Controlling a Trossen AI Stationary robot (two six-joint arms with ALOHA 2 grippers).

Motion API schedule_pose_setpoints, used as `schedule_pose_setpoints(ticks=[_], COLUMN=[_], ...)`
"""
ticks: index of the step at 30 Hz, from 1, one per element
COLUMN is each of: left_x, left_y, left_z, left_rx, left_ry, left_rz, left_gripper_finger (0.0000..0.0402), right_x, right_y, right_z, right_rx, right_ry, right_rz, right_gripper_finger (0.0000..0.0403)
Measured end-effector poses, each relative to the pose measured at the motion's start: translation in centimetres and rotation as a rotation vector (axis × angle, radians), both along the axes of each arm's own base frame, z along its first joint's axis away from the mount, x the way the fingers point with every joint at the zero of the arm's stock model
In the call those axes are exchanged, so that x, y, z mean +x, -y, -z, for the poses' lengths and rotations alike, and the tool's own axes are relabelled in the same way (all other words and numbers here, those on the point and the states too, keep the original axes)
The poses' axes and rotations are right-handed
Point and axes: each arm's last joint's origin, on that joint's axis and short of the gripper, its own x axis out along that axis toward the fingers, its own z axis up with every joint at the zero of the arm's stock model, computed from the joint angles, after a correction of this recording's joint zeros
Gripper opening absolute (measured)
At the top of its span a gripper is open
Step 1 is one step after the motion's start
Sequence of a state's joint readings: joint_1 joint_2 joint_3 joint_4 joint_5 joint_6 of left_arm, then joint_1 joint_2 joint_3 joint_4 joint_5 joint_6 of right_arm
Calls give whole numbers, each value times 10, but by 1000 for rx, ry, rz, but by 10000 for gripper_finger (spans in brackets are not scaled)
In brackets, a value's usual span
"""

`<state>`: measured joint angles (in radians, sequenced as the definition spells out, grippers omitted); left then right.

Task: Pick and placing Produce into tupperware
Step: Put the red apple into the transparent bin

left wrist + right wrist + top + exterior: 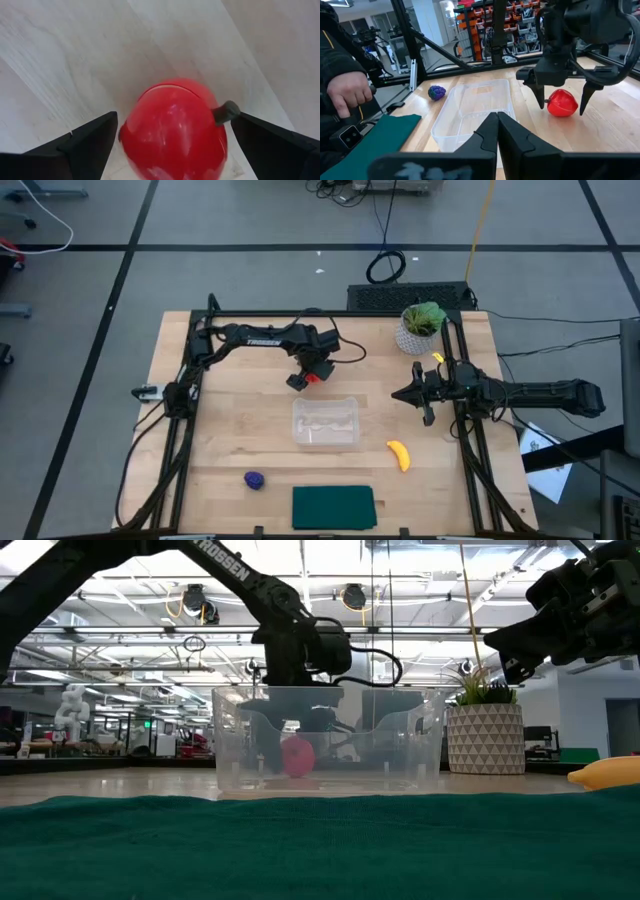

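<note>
The red round piece [172, 135] sits on the wooden table just beyond the far side of the clear tupperware [325, 422]. My left gripper [308, 377] points down over it, open, with one finger on each side [562, 102]. The yellow banana [399, 455] lies to the right of the tub near the front, and the purple lump [254, 479] lies front left. The tub holds nothing. My right gripper [497, 125] is shut and hovers above the table to the tub's right [405, 394]. My left gripper comes from above, and its fingers [95, 142] flank the red piece, which rests on the table. The piece's dark stem [226, 112] lies next to one finger. Whether either finger touches it, I cannot tell.
A dark green mat [333, 507] lies at the front edge, before the tub. A potted plant [420, 328] stands at the far right. Black frame rails run along both table sides. A person's hand [345, 95] shows beside the table in the right wrist view.
</note>
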<state>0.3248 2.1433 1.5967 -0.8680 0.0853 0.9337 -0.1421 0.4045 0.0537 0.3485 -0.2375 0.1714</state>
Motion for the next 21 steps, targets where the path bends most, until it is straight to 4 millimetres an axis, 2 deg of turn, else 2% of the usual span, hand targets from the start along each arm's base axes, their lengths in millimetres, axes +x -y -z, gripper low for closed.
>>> schedule_pose_setpoints(ticks=[21], left_x=[2], left_y=[4], left_z=[-1], left_rx=[6], left_ry=[12], left_rz=[24], left_gripper_finger=[392], right_x=[0], right_y=[0], right_z=[0], right_rx=[0], right_ry=[-2], right_rz=[0], right_gripper_finger=[0])
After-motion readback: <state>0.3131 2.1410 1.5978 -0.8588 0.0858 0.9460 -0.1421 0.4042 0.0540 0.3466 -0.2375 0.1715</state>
